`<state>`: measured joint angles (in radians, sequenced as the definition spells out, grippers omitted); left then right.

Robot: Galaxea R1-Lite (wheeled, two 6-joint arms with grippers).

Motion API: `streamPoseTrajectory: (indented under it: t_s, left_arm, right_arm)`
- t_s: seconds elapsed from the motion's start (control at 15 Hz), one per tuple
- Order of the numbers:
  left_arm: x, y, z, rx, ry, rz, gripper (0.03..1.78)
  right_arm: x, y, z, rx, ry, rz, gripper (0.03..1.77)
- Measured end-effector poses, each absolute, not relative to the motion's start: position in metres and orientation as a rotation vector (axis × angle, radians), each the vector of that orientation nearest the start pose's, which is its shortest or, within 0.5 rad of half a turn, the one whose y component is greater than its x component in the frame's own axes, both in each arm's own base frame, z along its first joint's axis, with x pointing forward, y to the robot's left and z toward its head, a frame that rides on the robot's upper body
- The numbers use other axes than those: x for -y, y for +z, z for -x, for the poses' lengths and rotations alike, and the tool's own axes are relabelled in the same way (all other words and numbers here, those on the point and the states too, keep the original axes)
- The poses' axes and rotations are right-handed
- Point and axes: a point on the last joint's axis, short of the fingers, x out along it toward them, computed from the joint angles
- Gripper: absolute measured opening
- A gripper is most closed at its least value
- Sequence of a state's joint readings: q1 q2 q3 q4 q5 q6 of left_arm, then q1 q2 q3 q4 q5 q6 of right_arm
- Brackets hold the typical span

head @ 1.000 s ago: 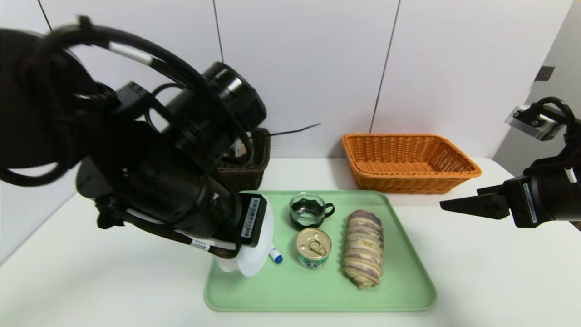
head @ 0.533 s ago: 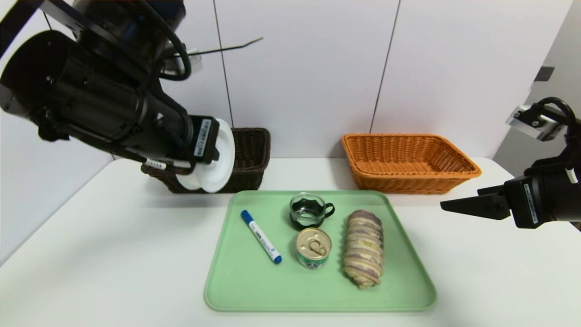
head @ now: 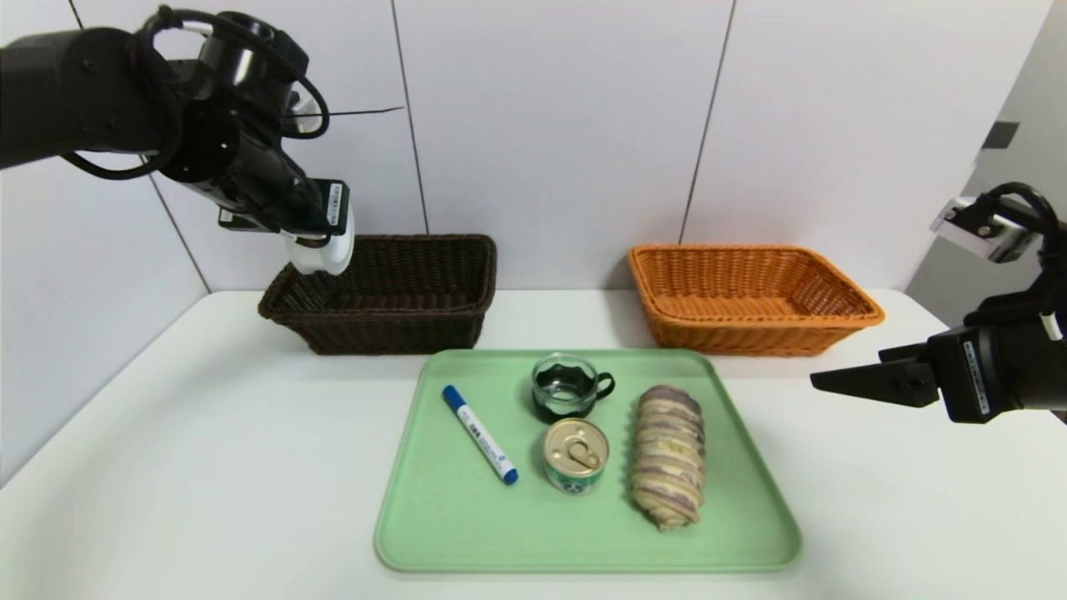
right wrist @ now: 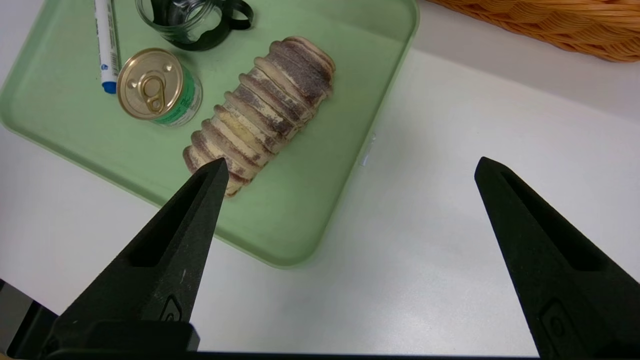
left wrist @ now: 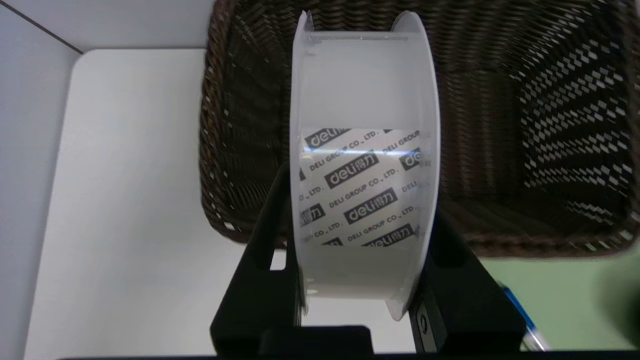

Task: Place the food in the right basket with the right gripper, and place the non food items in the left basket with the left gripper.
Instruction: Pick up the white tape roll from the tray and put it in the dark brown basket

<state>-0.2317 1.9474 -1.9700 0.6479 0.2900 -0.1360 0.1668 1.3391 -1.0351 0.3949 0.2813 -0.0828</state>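
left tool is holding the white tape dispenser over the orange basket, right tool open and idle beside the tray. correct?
Not quite. The left tool holds the white tape dispenser over the dark brown basket, not the orange basket; the head and left wrist views both show this. The rest stands: the right tool is open and idle beside the tray.

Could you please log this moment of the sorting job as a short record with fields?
left gripper: shut on tape dispenser, above the brown basket
right gripper: open, idle beside the tray
orange basket: nothing inside
on tray: marker, glass cup, can, bread roll
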Motion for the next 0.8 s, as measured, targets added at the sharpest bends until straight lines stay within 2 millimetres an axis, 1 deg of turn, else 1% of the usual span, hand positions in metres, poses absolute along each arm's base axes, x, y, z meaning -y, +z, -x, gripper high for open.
streamPoseTrajectory:
  t_s: [0.13,0.27,0.53,0.6,0.67,0.8]
  left_arm:
    - [0.061,0.286,-0.383,-0.558,0.14,-0.039,0.57]
    - [0.052,0.273,-0.403,-0.534,0.165,-0.031,0.57]
    - [0.041,0.247,-0.424,-0.578,0.198,-0.03,0.57]
    - [0.041,0.242,-0.426,-0.59,0.199,-0.032,0.61]
    - [0.04,0.237,-0.429,-0.6,0.2,-0.033,0.75]
    - [0.038,0.23,-0.433,-0.617,0.206,-0.034,0.97]
  right_arm:
    - [-0.039,0.246,-0.193,-0.687,0.461,0.038,1.7]
    - [-0.04,0.245,-0.192,-0.689,0.465,0.038,1.7]
    - [-0.04,0.244,-0.192,-0.693,0.465,0.037,1.7]
    - [-0.04,0.244,-0.192,-0.692,0.465,0.037,1.7]
    - [-0.04,0.244,-0.192,-0.692,0.465,0.037,1.7]
    - [-0.04,0.244,-0.192,-0.693,0.463,0.038,1.7]
